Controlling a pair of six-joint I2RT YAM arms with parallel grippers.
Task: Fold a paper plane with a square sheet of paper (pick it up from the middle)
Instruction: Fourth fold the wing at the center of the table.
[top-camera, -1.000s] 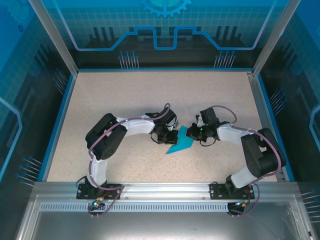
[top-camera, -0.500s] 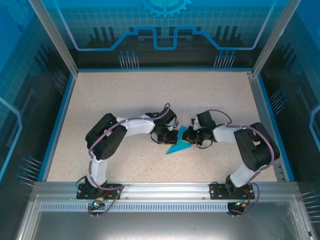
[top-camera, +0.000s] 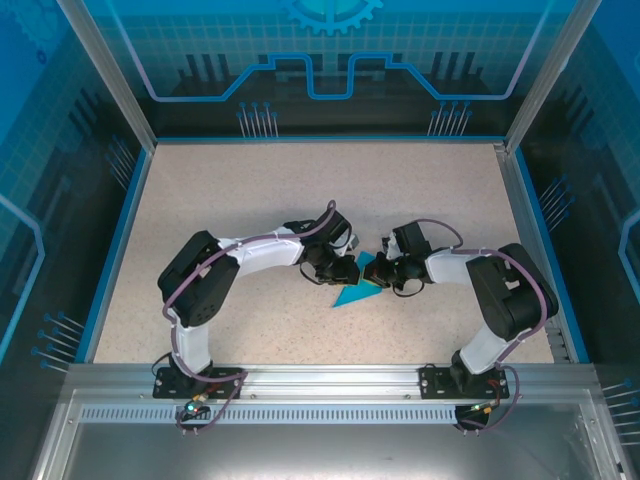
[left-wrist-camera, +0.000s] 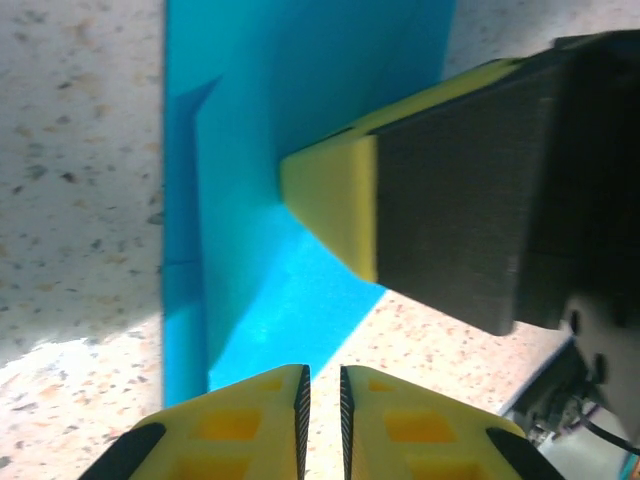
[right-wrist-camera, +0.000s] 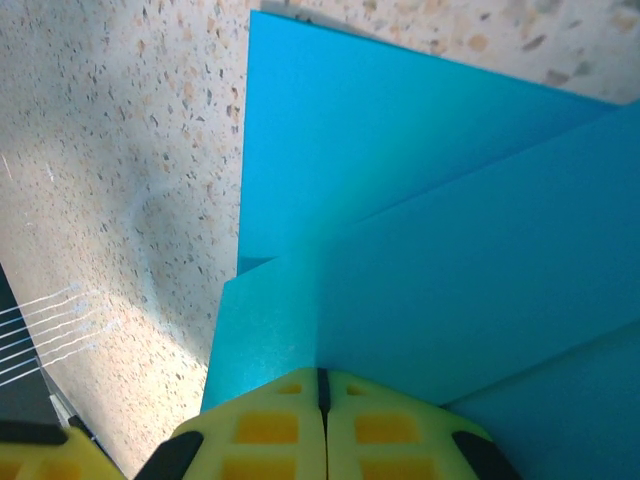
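Near the middle of the speckled table (top-camera: 250, 190), the folded cyan paper (top-camera: 352, 295) lay flat between the two wrists, its point aimed toward the arms' bases. The right gripper (right-wrist-camera: 322, 378) had its jaws pressed together, tips resting on overlapping layers of the paper; whether a layer was pinched between them could not be told. The left gripper (left-wrist-camera: 322, 375) hung at the paper's edge with its jaws a narrow slit apart and nothing visible between them. The step looked like setting a crease. To do it well, the right tip would need to bear down firmly and travel along the fold line rather than across it, so the layers stayed aligned. The left would do best to lift straight up or pin the free flap, never dragging sideways, since thin paper would likely slide on that smooth top. As for anything that held things, the blue-rimmed table bore the paper.
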